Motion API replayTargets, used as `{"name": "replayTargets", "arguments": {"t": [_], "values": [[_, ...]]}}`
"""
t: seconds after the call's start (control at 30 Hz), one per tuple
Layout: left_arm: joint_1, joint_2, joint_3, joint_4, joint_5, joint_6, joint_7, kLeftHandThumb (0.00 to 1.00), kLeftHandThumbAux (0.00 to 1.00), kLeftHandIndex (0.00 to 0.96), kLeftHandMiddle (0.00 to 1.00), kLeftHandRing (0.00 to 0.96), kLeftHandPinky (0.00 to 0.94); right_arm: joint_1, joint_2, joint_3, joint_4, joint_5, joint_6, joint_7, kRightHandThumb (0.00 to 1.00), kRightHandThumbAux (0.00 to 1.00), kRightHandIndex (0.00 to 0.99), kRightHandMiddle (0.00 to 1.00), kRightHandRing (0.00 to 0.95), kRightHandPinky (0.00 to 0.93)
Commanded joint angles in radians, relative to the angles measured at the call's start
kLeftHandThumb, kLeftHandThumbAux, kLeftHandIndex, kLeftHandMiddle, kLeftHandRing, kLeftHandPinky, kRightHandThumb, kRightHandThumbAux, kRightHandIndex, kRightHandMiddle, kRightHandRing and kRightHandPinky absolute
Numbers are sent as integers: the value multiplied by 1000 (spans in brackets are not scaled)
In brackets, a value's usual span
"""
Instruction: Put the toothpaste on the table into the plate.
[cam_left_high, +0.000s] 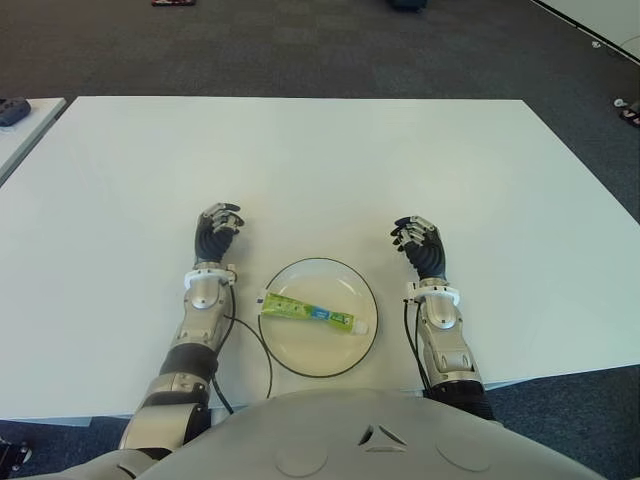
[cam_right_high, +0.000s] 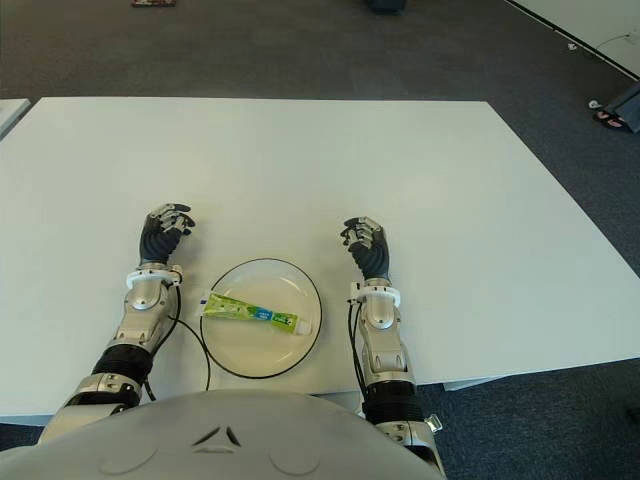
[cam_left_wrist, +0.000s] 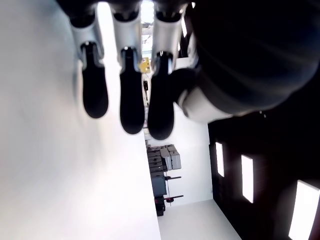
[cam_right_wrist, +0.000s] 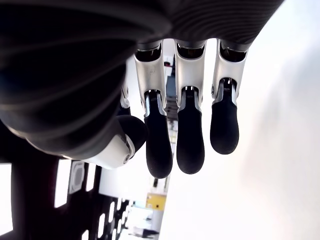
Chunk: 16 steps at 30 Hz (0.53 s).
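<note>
The toothpaste (cam_left_high: 315, 314) is lying inside the plate (cam_left_high: 358, 285) — job looking done — so the left hand (cam_left_high: 216, 232) and right hand (cam_left_high: 420, 245) are flanking it, fingers relaxed, grasping nothing.

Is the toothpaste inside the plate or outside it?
Inside: the toothpaste lies flat within the plate rim; neither hand touches it.
</note>
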Motion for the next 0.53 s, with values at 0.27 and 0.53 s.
{"name": "replayTargets", "arguments": {"t": [0.27,0.53], "values": [[24,-2,-1,29,0,18,-8,710,715,436,621,597,563,0,12,-4,9,9,-3,-8,707,730,430,569,576,590],[24,-1,2,28,-7,10,-14,711,715,436,623,595,558,0,16,-3,14,4,-7,-13,708,729,430,566,570,574]]}}
